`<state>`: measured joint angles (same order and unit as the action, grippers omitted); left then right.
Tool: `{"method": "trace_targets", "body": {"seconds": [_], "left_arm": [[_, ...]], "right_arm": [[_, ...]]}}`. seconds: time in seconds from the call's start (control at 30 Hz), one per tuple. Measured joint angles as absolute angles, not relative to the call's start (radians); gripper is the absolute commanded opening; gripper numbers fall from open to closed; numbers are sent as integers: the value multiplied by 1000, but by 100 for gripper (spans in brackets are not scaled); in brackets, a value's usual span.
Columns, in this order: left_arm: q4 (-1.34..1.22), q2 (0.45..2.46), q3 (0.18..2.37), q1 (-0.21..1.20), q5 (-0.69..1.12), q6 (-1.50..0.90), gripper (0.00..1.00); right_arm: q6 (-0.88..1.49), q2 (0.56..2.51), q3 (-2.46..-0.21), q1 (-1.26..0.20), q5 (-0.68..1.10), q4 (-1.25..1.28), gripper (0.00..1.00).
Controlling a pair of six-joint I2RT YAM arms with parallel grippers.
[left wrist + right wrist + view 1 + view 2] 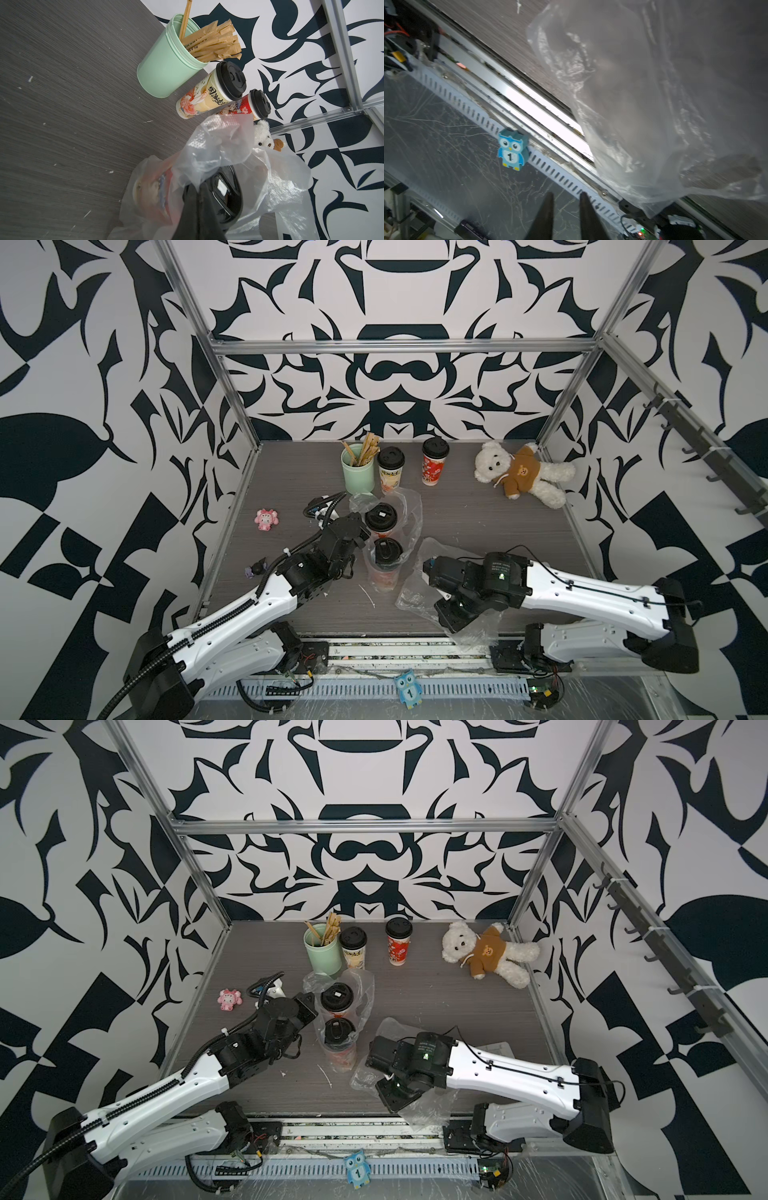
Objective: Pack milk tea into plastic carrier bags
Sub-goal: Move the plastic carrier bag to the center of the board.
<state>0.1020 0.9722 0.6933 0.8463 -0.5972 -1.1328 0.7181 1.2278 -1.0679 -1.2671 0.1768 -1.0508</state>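
1. Patterned black-and-white walls close in a grey wood-grain bench. In both top views the packed bag stands mid-bench. The far cup and near cup are upright inside it, close together. Its mouth is open and the film hangs slack around the lids.
2. Same views: the cream cup and red cup stand unbagged at the back, just beside the holder of brown sticks. The empty bag lies crumpled at front right, partly under the right arm.
3. Same views: the left claw sits against the packed bag beside the far cup. The right claw is low over the empty bag and points toward the front edge.
4. Left wrist: the claw's tips are pressed together with film bunched at them, so the packed bag looks pinched, next to the far cup. The two loose cups and the holder stand beyond, apart from the bag.
5. Right wrist, blurred: the tips stand a little apart with nothing between them. The empty bag hangs just beside them, ungripped.
6. Judgement: the task is half done, with one bag filled. The step in hand is taking up the second bag.
7. Next move calls for the right claw to catch a handle or rim of the empty bag and hold its mouth open. The left claw would have to let go before fetching a loose cup. Thin film is likely to slip.
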Motion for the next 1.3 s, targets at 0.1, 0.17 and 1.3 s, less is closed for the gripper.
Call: {"method": "trace_targets", "body": {"seconds": [0.1, 0.17, 1.3], "left_arm": [[102, 972, 693, 846, -598, -1134, 0], [104, 971, 693, 846, -598, -1134, 0], [186, 886, 693, 846, -656, -1132, 0]], "right_arm": [[732, 1276, -1048, -1313, 210, -978, 0], [742, 1319, -1010, -1325, 227, -925, 0], [616, 1370, -849, -696, -76, -744, 0]]}}
